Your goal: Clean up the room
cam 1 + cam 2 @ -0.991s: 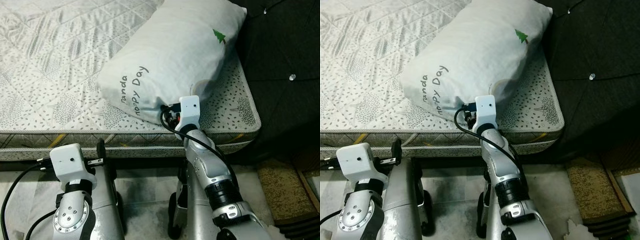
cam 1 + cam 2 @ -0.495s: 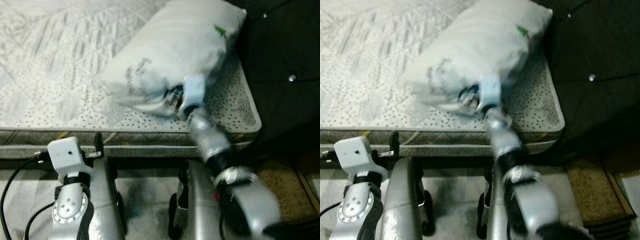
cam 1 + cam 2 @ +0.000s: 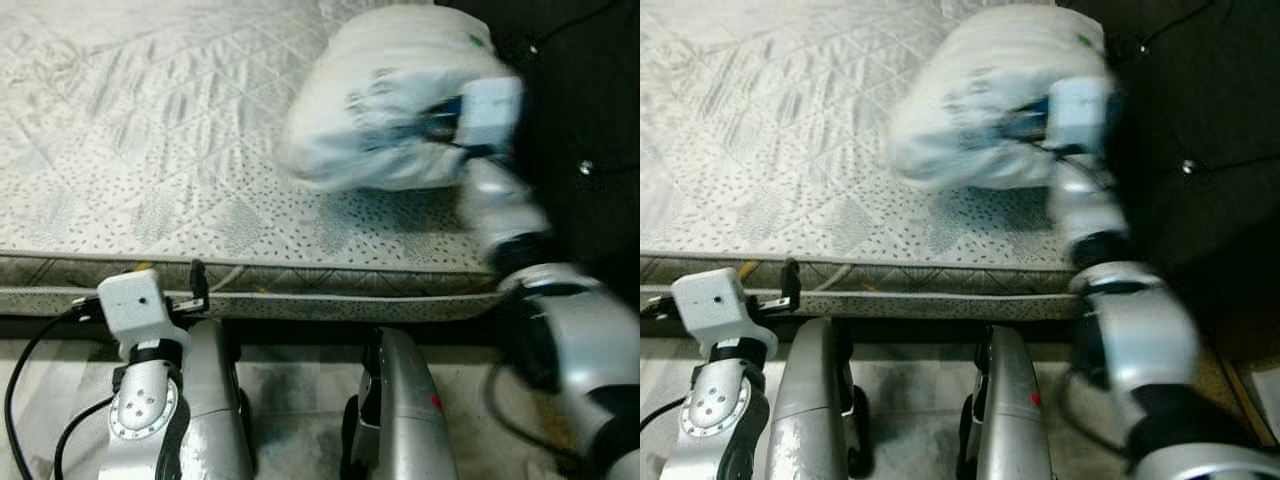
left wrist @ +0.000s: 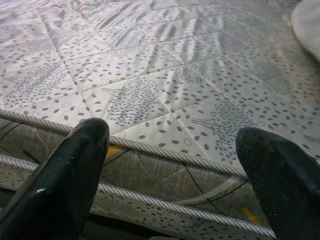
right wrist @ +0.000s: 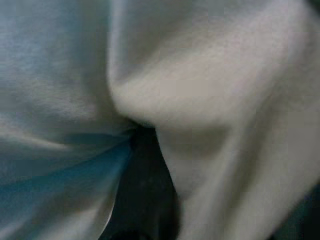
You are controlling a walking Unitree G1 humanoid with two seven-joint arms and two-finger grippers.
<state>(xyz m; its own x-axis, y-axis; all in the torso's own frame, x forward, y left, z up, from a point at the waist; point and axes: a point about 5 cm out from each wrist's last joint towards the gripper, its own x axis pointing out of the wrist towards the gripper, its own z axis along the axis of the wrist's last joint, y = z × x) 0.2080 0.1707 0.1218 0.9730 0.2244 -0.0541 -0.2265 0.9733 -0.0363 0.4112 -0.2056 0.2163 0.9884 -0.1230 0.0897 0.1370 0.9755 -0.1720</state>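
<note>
Gripping a fold of the plump white fabric pillow with dark printed lettering (image 3: pixel 385 110), upper right of the frame, fingers of the right gripper (image 3: pixel 440 120) buried in cloth and pinching it, judging by the bunched fabric pressed against the right wrist camera. Blurring across pillow and silver right arm (image 3: pixel 545 330) alike, so exact contact hard to read. Lying on the grey quilted mattress with a speckled leaf print (image 3: pixel 150 150), close to its right edge, beside the dark tufted headboard (image 3: pixel 590 120).

Risking a slip: a thin pinch of cover on a soft, bulky load, likely to pull free or let the filling sag and drag across the mattress. Risking also a tumble off the right edge toward the dark gap by the headboard, should the swing carry too far.

Hovering low at lower left, the left gripper (image 4: pixel 172 175) spread wide, jaws apart and empty, facing the piped mattress border. Standing in the way: the mattress edge directly ahead of the robot's silver legs (image 3: pixel 395 420), and the headboard crowding the right arm's reach.
</note>
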